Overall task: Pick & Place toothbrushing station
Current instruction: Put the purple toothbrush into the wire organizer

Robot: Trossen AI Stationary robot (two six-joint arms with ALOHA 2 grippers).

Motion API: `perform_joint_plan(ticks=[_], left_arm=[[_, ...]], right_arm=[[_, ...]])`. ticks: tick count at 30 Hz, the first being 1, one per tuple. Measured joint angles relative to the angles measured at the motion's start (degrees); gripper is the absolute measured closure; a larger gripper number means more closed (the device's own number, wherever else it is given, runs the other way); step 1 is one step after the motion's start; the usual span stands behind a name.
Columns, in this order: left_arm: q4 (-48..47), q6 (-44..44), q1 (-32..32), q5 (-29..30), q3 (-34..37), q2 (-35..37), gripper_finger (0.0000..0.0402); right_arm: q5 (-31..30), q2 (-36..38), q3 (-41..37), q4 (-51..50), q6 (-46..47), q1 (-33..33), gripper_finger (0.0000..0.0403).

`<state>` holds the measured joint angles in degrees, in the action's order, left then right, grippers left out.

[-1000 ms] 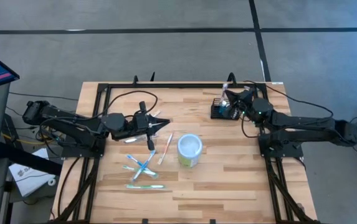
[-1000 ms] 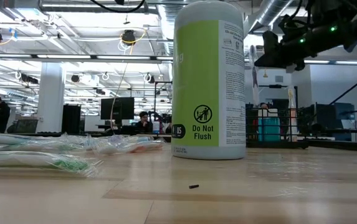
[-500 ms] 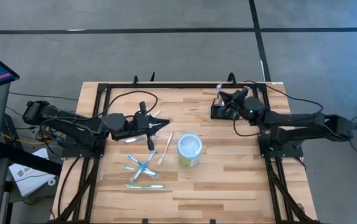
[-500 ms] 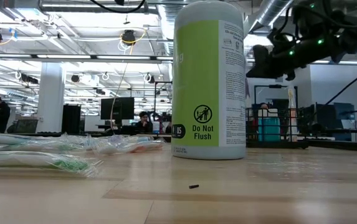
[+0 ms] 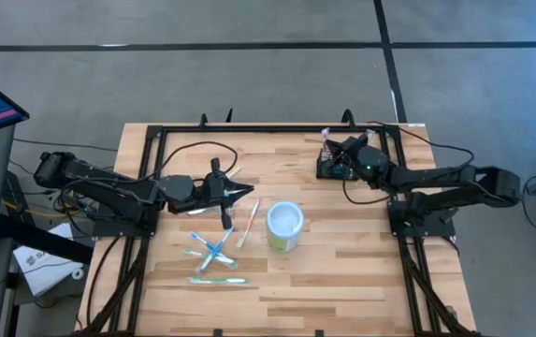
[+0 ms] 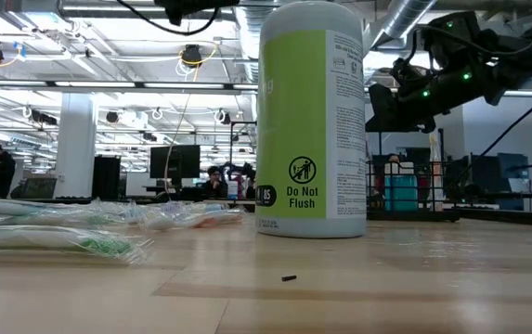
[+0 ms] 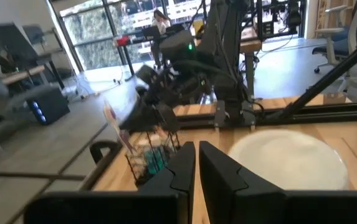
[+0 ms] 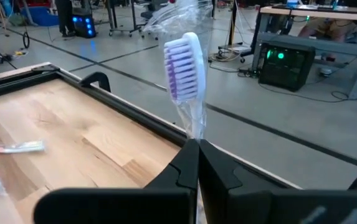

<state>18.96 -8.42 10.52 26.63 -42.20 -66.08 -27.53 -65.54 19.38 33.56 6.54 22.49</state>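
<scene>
1 basket (image 5: 331, 165) – 1 cup (image 5: 284, 226)

I worked in a large open robotics lab. My wooden bench (image 5: 342, 281) stood on a grey concrete floor (image 5: 249, 75) marked with dark lines. Beyond it ran exposed ceiling ducts (image 6: 405, 19) and hanging lights (image 6: 191, 56), rows of desks with monitors (image 6: 177, 162), and people seated at workstations (image 6: 212, 181).
</scene>
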Motion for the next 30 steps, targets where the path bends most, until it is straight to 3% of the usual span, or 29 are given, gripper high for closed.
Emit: perform_joint_plan(ticks=[5, 9, 30], left_arm=[[0.62, 2.02, 0.0, 0.57, 1.62, 0.0, 0.0385], [0.86, 3.43, -0.08, 4.55, 2.28, 0.0, 0.0385], [2.1, 4.01, -1.29, 4.87, 2.61, 0.02, 0.0385]], right_arm=[[0.01, -0.19, -2.49, 2.87, 1.63, 0.61, 0.0403], [0.06, 0.02, -5.82, 6.68, 2.62, 0.56, 0.0403], [0.04, -3.64, -6.14, 8.73, 5.12, 0.51, 0.0403]])
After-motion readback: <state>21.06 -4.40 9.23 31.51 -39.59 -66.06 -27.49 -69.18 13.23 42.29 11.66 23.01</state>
